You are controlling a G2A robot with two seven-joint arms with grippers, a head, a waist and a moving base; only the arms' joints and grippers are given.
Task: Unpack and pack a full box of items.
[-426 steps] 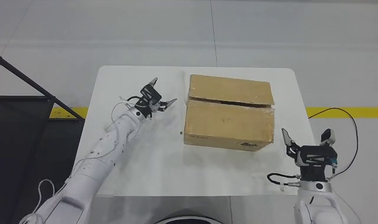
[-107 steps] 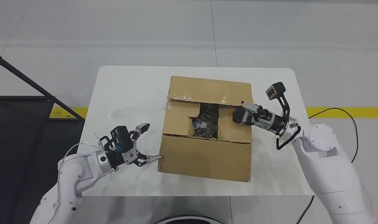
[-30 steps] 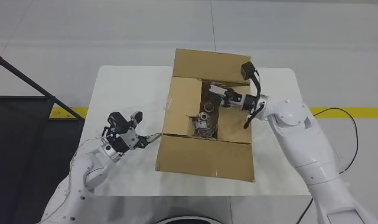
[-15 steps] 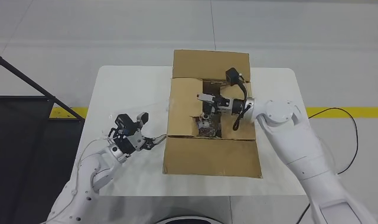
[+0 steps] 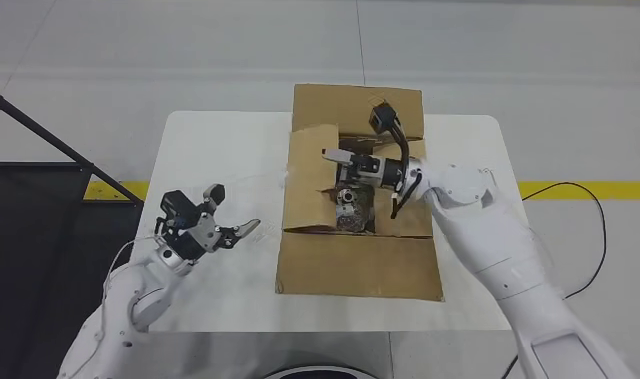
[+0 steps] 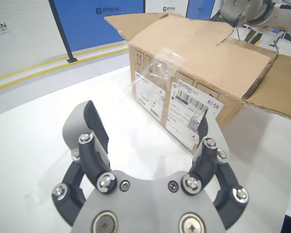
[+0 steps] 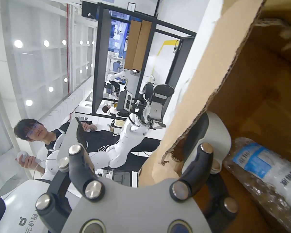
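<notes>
Box (image 5: 355,269) of brown cardboard sits mid-table (image 5: 200,149) in the top view, near and far flaps folded out and packets (image 5: 350,207) showing in the opening. Your right gripper (image 5: 328,156) is over that opening, at the half-raised side flap (image 5: 308,169). Your left gripper (image 5: 233,211) hovers off that same side, well apart from the box.

From the left wrist, the left gripper (image 6: 149,124) is spread wide and empty. It faces the box's (image 6: 196,54) labelled end wall, where loose clear tape (image 6: 157,66) hangs from the top edge.

From the right wrist, the side flap's (image 7: 218,56) torn edge runs between the parted fingers of the right gripper (image 7: 140,132), close to one finger and clear of the other. Nothing is clamped. A wrapped packet (image 7: 262,168) lies in the box just beyond.

You will likely fold this flap outward next. The right arm is nearer. The flap's hinge runs along the wall facing the left gripper, so push toward that side.
</notes>
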